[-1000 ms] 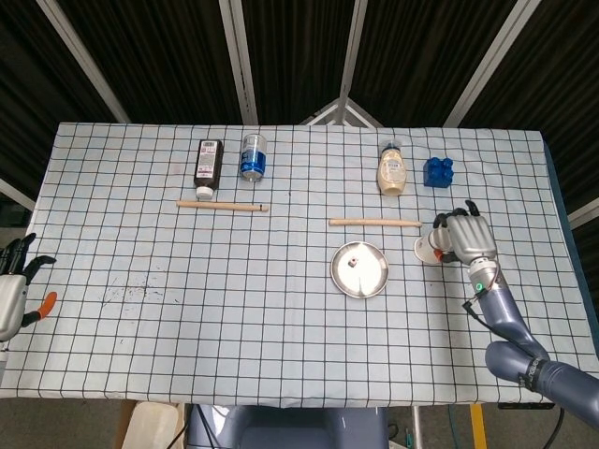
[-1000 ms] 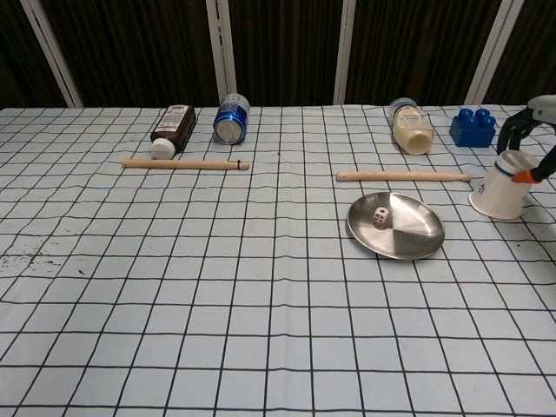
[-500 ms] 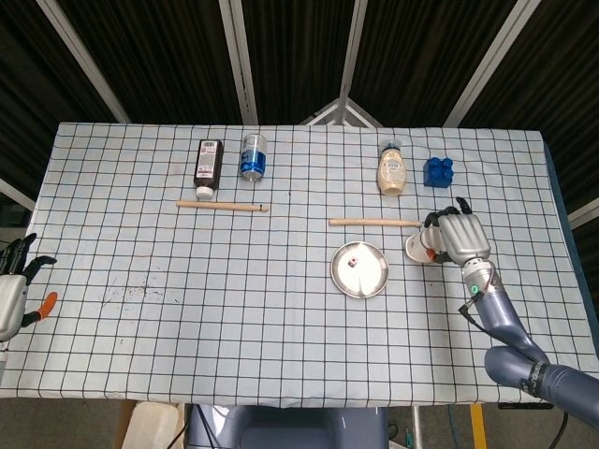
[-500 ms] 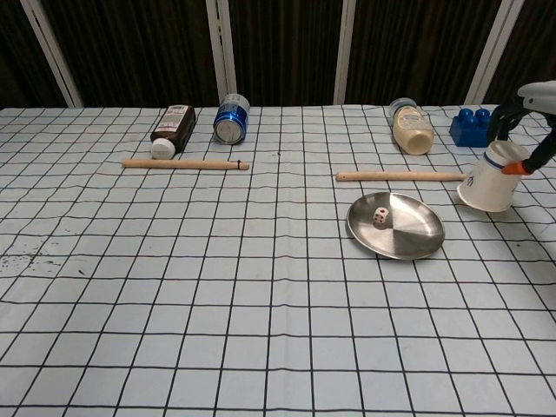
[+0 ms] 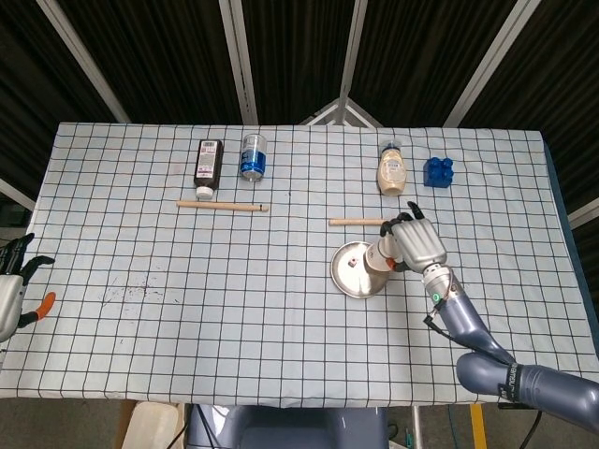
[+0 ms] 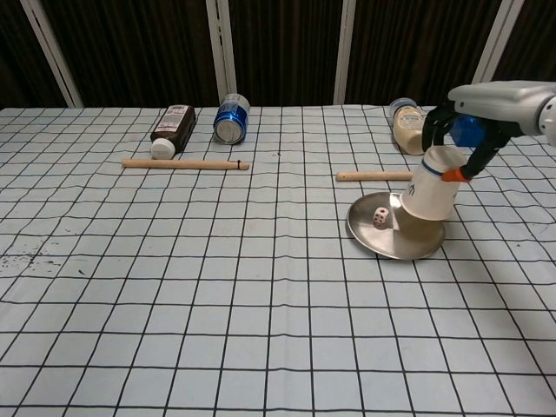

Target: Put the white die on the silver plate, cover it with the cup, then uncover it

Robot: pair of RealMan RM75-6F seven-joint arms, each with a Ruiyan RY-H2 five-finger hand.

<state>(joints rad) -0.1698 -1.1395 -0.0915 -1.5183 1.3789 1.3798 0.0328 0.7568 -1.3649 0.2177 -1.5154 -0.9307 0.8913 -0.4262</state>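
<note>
You have carried the cup [image 6: 431, 191] left from its spot right of the silver plate [image 6: 379, 238], and it now hangs tilted over the plate's right half, mouth down and angled toward the white die [image 6: 380, 217]. That means the die is already in place on the plate, left of centre, and you are partway into the covering step; the cup is not yet over the die but just beside it on the right.

Your right robot hand [image 6: 460, 130] grips the cup near its upturned base, fingers wrapped around the sides from above, with the forearm reaching in from the near right in the head view. The wooden stick [image 6: 373, 176] lies on the tabletop just beyond the plate.

Your left robot hand [image 5: 13, 281] sits at the far left edge, well apart from everything, fingers spread and holding nothing.
</note>
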